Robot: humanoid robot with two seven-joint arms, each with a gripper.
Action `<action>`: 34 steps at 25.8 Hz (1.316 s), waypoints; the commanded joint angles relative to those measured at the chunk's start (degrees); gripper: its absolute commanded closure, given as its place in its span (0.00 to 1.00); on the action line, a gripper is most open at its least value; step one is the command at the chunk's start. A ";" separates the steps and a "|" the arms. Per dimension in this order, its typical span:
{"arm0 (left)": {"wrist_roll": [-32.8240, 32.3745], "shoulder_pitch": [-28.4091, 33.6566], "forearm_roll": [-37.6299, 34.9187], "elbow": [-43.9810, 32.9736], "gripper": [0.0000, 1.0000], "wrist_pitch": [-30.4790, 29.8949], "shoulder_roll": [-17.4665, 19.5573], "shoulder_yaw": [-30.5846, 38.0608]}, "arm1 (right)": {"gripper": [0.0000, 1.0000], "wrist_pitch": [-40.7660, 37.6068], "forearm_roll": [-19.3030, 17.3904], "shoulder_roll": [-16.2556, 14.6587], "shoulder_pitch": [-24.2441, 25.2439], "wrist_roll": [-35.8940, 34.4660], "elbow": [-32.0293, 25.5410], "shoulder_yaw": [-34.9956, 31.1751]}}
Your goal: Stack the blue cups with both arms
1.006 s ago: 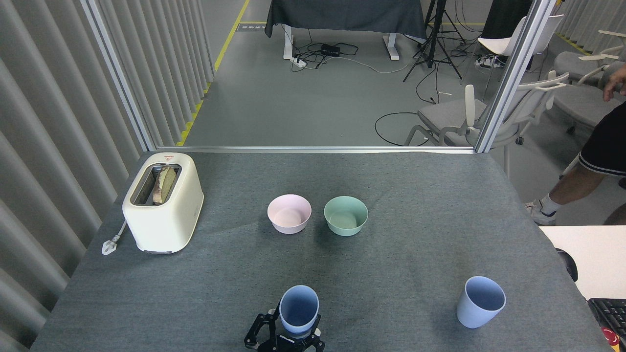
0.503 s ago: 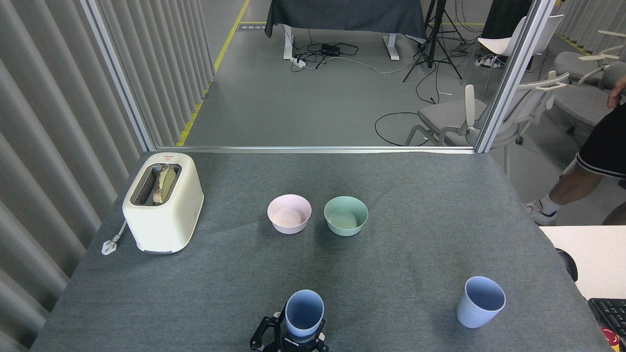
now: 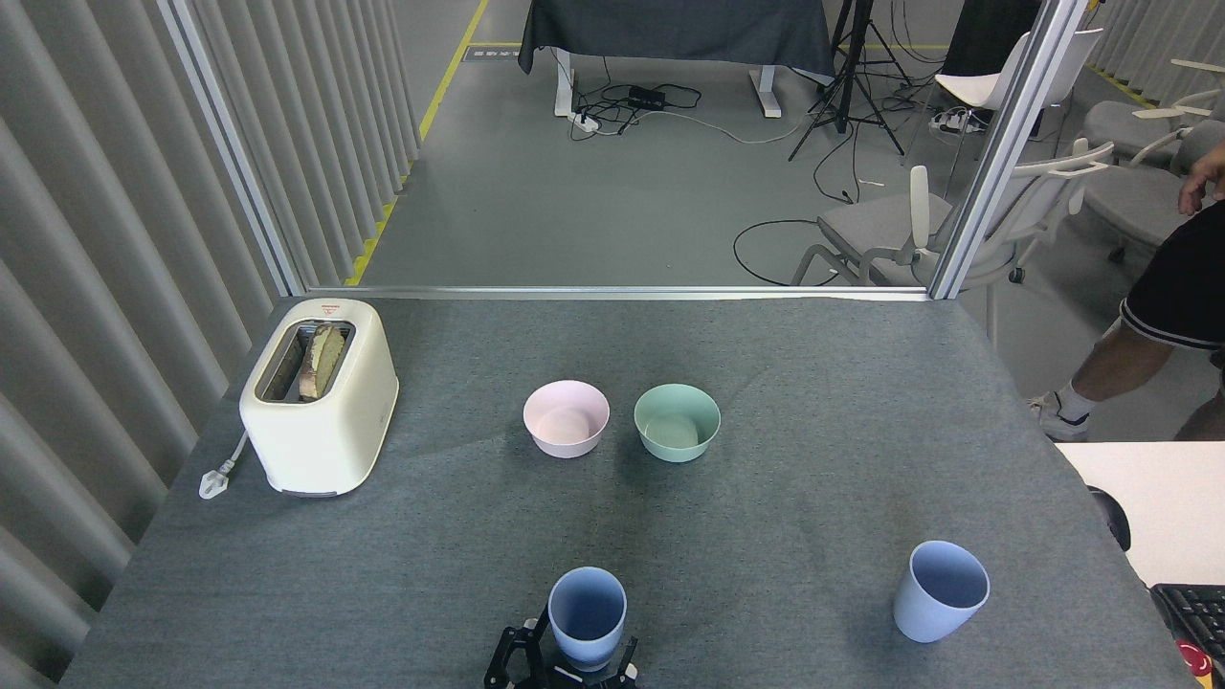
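Only one black gripper [image 3: 565,660] shows, poking up at the near edge of the table, slightly left of its middle. Its fingers [image 3: 507,655] spread on both sides of a blue cup [image 3: 587,616] and stand open around its lower part (upright, mouth up). Which arm carries it cannot be told; no other gripper shows.

Robotics lab or test cell, not a home. Counter [image 3: 823,459] is covered in grey felt-like cloth and fenced by aluminium profile posts [image 3: 1005,144] with a ribbed grey partition [image 3: 105,239] along the left of the frame. Beyond it, top centre: grey floor with yellow line tape [image 3: 435,96], a draped table [image 3: 675,29], loose cables and a power strip [image 3: 646,96], a black tripod [image 3: 847,86]. Upper right: office chairs [image 3: 919,230]. Lower right corner: keyboard [image 3: 1191,612] on a white desk. Toaster [image 3: 321,397] on the counter looks like a prop.
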 commanded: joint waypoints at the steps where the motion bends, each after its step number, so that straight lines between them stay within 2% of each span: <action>1: 0.37 0.78 0.88 -0.66 0.00 0.20 0.23 0.24 | 0.00 -0.03 0.00 0.01 0.02 0.00 0.05 0.11; 12: 0.37 9.65 2.73 -9.80 0.00 0.11 2.34 5.08 | 0.00 0.06 0.00 0.09 0.02 0.00 0.05 0.37; 21: 0.37 21.52 2.82 -23.95 0.00 0.11 8.31 9.03 | 0.00 0.06 -0.26 -0.17 -0.06 0.09 1.28 -0.59; 24: 0.37 23.81 4.49 -25.45 0.00 0.03 9.72 11.76 | 0.00 0.15 -0.26 0.01 -1.73 1.23 3.56 -2.44; 29: 0.37 25.12 14.86 -25.71 0.00 -0.94 10.34 19.76 | 0.00 0.32 -0.35 -0.61 -5.60 8.26 5.41 -5.16; 32: 0.37 25.74 16.00 -25.27 0.00 -0.94 11.30 20.64 | 0.00 0.24 0.00 -1.05 -8.68 10.19 5.58 -6.57; 34: 0.37 25.92 16.00 -25.18 0.00 -0.85 11.48 20.64 | 0.00 0.32 0.09 -2.72 -11.84 13.62 6.72 -6.57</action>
